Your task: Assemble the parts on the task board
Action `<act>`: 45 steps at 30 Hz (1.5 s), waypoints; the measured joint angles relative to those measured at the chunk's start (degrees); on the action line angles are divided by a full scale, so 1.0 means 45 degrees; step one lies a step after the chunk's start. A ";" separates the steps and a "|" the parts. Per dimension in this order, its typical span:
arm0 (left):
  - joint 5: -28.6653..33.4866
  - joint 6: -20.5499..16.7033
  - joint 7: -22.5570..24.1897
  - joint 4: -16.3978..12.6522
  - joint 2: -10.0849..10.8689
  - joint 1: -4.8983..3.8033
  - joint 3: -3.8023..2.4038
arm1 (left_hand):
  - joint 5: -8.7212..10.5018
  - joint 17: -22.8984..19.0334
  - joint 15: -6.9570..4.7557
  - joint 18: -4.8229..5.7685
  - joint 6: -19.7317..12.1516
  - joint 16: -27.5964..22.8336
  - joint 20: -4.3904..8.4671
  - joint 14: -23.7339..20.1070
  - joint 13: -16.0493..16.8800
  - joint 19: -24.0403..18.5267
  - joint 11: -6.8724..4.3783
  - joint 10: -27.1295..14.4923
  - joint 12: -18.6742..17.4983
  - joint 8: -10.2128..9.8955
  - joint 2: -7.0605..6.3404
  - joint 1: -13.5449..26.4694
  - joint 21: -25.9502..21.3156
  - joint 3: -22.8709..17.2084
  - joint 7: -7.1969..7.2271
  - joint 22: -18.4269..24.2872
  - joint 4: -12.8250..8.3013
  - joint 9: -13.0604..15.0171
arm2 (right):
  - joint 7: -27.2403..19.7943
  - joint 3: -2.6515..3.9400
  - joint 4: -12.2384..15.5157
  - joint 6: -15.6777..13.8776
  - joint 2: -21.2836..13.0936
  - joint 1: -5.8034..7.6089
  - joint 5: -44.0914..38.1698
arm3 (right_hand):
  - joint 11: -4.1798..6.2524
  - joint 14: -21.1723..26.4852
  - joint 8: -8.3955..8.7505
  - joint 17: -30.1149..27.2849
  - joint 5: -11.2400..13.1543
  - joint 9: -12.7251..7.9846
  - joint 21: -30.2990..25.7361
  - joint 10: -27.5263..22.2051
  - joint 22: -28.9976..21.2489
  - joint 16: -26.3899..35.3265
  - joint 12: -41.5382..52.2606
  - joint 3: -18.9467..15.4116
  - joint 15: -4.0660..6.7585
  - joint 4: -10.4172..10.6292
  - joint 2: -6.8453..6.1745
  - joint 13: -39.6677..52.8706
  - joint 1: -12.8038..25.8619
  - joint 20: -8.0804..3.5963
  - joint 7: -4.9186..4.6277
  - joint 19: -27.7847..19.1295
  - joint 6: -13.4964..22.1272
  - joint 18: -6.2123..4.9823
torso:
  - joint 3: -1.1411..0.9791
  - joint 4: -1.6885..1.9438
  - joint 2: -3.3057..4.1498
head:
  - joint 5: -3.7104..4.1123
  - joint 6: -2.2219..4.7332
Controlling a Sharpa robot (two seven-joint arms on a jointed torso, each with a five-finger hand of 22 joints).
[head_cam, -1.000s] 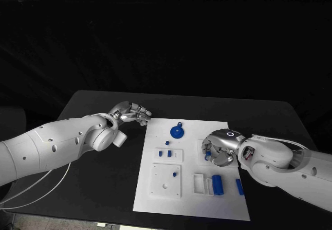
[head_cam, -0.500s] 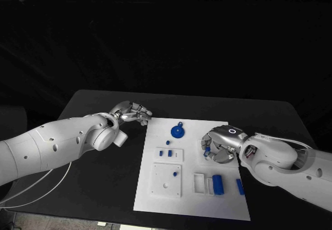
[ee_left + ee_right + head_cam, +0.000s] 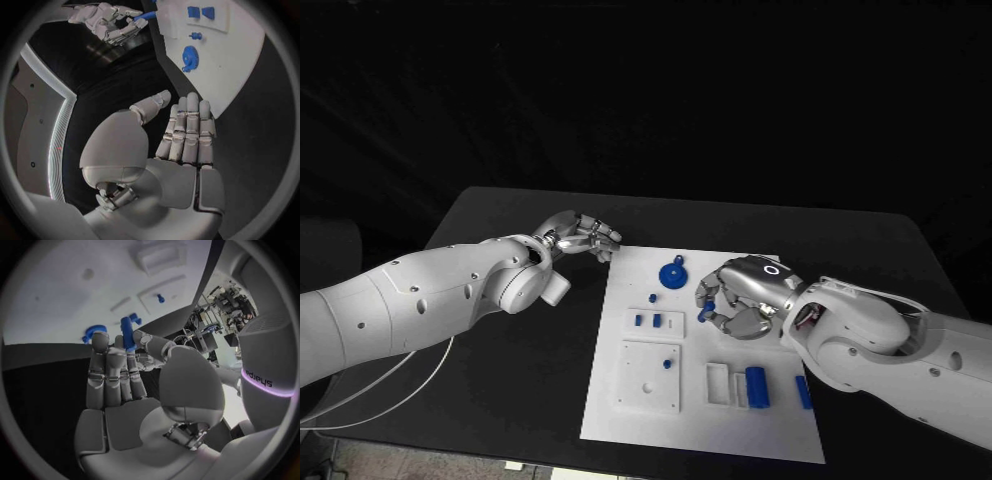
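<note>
Blue peg (image 3: 128,331) sits pinched in the right hand (image 3: 737,305), between thumb and fingers, long axis running out past the fingertips; the left wrist view shows the same peg (image 3: 143,16) pointing toward the task board (image 3: 776,420). That hand hovers over the board's middle, just beside the blue gear (image 3: 672,275) and right of the small block with two blue inserts (image 3: 646,321). Likely target lies below and to the left of the hand, so my read is that the peg needs to tip down toward the board before insertion; which hole it belongs in I cannot tell. Left hand (image 3: 577,236) is off the board's far left corner over the bench (image 3: 502,400), fingers together and partly curled, holding nothing; right hand is clearly nearer all parts. Count on board: one gear, one small blue stud (image 3: 652,297) near it, two inserts in the block, one blue piece on the square plate (image 3: 646,377), one blue cylinder (image 3: 756,384) beside a white tray, one blue bar (image 3: 803,391) at the right edge, plus the one held peg.
</note>
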State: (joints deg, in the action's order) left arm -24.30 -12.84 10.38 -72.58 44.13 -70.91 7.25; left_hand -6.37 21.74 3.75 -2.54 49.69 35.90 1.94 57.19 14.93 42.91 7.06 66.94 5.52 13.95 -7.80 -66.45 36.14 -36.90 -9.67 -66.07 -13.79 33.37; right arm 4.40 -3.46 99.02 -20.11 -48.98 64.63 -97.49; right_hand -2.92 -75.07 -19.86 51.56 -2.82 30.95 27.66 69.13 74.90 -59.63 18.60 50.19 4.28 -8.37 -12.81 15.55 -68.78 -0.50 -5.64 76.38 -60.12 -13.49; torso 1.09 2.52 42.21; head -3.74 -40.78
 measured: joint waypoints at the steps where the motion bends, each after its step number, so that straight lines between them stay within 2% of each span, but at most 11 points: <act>1: 0.0000 0.0000 0.0000 0.0002 -0.0014 0.0000 0.0000 | 0.0000 0.0000 0.0000 0.0000 0.0000 0.0000 0.0000 0.0000 0.0000 0.0000 0.0000 0.0000 0.0000 0.0000 0.0000 0.0000 0.0000 0.0000 0.0000 -0.0002 0.0000 0.0000 | -0.0043 -0.0020 0.0010 -0.0017 0.0172 0.0001 0.0045 | 0.0000 -0.0011 0.0000 0.0000 0.0000 0.0000 0.0000 0.0001 0.0000 0.0000 0.0000 0.0000 -0.0011 0.0000 0.0000 0.0000 0.0000 0.0000 0.0000 0.0000 0.0000 -0.0001 | 0.0000 0.0000 0.0000 | -0.0026 0.0000; 7: 0.0002 -0.0002 0.0004 0.0007 -0.0140 0.0002 -0.0002 | 0.0000 0.0003 0.0000 0.0000 0.0001 0.0000 0.0000 0.0000 0.0001 0.0000 0.0000 0.0000 0.0000 -0.0001 0.0000 0.0000 0.0000 0.0034 -0.0001 -0.0011 0.0035 0.0000 | -0.0198 -0.0328 -0.0046 -0.0033 0.1274 -0.0081 0.0135 | 0.0005 -0.0021 0.0000 0.0000 0.0037 0.0000 0.0000 0.0001 0.0000 0.0000 -0.0001 -0.0001 -0.0017 -0.0001 -0.0006 0.0000 -0.0006 0.0001 0.0000 0.0000 0.0000 -0.0001 | 0.0001 0.0001 0.0006 | -0.0120 0.0024; 12: 0.0004 -0.0002 0.0004 0.0024 -0.0249 0.0002 -0.0002 | 0.0000 0.0012 0.0000 0.0002 0.0001 -0.0050 0.0000 0.0000 0.0002 0.0000 0.0000 0.0000 0.0000 -0.0001 0.0000 0.0000 0.0000 0.0034 -0.0001 -0.0011 0.0035 0.0001 | -0.0253 -0.0529 -0.0060 0.0060 0.1859 -0.0414 0.0091 | 0.0007 -0.0024 0.0000 0.0000 0.0037 -0.0001 0.0000 0.0000 0.0000 0.0000 -0.0002 -0.0001 -0.0019 -0.0001 -0.0053 0.0000 -0.0052 0.0002 0.0000 -0.0001 0.0000 0.0000 | 0.0017 0.0011 0.0006 | -0.0214 0.0043; 16: 0.0005 -0.0002 0.0004 0.0024 -0.0294 0.0001 -0.0002 | 0.0000 0.0013 0.0000 0.0001 0.0001 -0.0050 0.0000 0.0000 0.0002 0.0000 0.0000 0.0000 0.0000 -0.0002 0.0000 0.0000 0.0000 0.0034 -0.0001 -0.0010 0.0035 0.0001 | -0.0275 -0.0691 -0.0125 0.0192 0.2162 -0.0607 0.0025 | 0.0009 -0.0038 0.0001 -0.0008 0.0038 0.0002 -0.0001 0.0000 0.0000 0.0000 -0.0004 -0.0001 -0.0014 -0.0001 -0.0053 0.0000 -0.0052 0.0003 0.0000 -0.0001 0.0000 0.0000 | 0.0026 0.0016 0.0006 | -0.0297 0.0046; 22: 0.0006 -0.0002 0.0004 0.0013 -0.0309 0.0001 -0.0002 | 0.0000 0.0025 0.0000 0.0002 0.0002 -0.0050 0.0000 0.0000 0.0002 0.0000 0.0000 0.0000 0.0000 -0.0003 0.0000 0.0000 0.0000 0.0034 -0.0002 -0.0009 0.0035 0.0001 | -0.0275 -0.0836 -0.0267 0.0480 0.2372 -0.0856 -0.0109 | 0.0026 -0.0005 0.0002 -0.0012 0.0039 0.0018 -0.0001 -0.0018 0.0000 0.0000 -0.0018 -0.0001 0.0020 -0.0001 -0.0053 0.0001 -0.0051 0.0005 -0.0001 -0.0003 0.0001 -0.0002 | 0.0026 0.0017 0.0006 | -0.0414 0.0002; 26: 0.0006 -0.0002 0.0004 0.0012 -0.0305 0.0001 -0.0003 | 0.0000 0.0035 0.0000 0.0002 0.0001 -0.0050 0.0000 0.0000 0.0002 0.0000 0.0000 0.0001 0.0000 -0.0003 0.0000 0.0000 0.0000 0.0034 -0.0002 -0.0021 0.0034 0.0001 | -0.0272 -0.0879 -0.0324 0.0688 0.2469 -0.0953 -0.0189 | 0.0027 -0.0003 0.0004 -0.0012 0.0048 0.0018 -0.0001 -0.0018 0.0000 0.0000 -0.0015 -0.0001 0.0022 -0.0001 -0.0054 0.0001 -0.0051 0.0006 -0.0001 -0.0004 0.0002 -0.0002 | 0.0024 0.0012 0.0006 | -0.0476 -0.0010; 31: 0.0007 -0.0002 0.0004 0.0004 -0.0301 0.0001 -0.0004 | 0.0000 0.0036 0.0000 0.0002 0.0002 -0.0050 0.0000 0.0000 0.0003 0.0000 0.0000 0.0000 0.0000 -0.0003 0.0000 0.0000 0.0000 0.0034 -0.0002 -0.0021 0.0034 0.0001 | -0.0253 -0.0892 -0.0345 0.0967 0.2520 -0.0968 -0.0308 | 0.0028 -0.0004 0.0005 -0.0012 0.0049 0.0018 -0.0001 -0.0020 0.0010 0.0000 0.0035 -0.0002 0.0022 -0.0001 -0.0054 0.0001 -0.0051 0.0007 -0.0001 -0.0005 0.0002 -0.0001 | 0.0001 -0.0001 0.0010 | -0.0533 -0.0054; 45: 0.0007 -0.0001 0.0004 0.0011 -0.0281 0.0000 -0.0004 | 0.0000 0.0060 0.0000 0.0003 0.0002 -0.0050 0.0000 0.0000 0.0003 0.0000 0.0000 0.0000 0.0000 -0.0003 0.0000 0.0000 0.0000 0.0034 -0.0002 -0.0019 0.0034 -0.0010 | -0.0164 -0.0906 -0.0402 0.1499 0.2390 -0.0976 -0.0526 | 0.0052 -0.0006 0.0027 -0.0011 0.0095 0.0033 -0.0002 -0.0044 0.0009 0.0000 0.0041 -0.0002 0.0020 -0.0002 -0.0053 0.0002 -0.0051 0.0029 -0.0003 -0.0026 0.0003 -0.0001 | -0.0006 -0.0010 0.0013 | -0.0566 -0.0049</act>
State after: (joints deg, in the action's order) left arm -24.27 -12.84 10.39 -72.53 42.86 -70.91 7.23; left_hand -6.37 22.02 3.75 -2.53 49.70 35.68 1.94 57.19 14.95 42.91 7.05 66.94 5.52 13.94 -7.80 -66.45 36.14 -36.75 -9.68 -66.16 -13.64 33.32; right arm 3.66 -7.54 97.21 -13.37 -38.22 60.24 -99.86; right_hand -2.69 -75.10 -19.74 51.51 -2.39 31.10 27.66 68.93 74.94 -59.63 18.79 50.18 4.37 -8.38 -13.05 15.56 -69.01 -0.37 -5.65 76.26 -60.11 -13.49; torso 1.07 2.48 42.27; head -6.29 -41.00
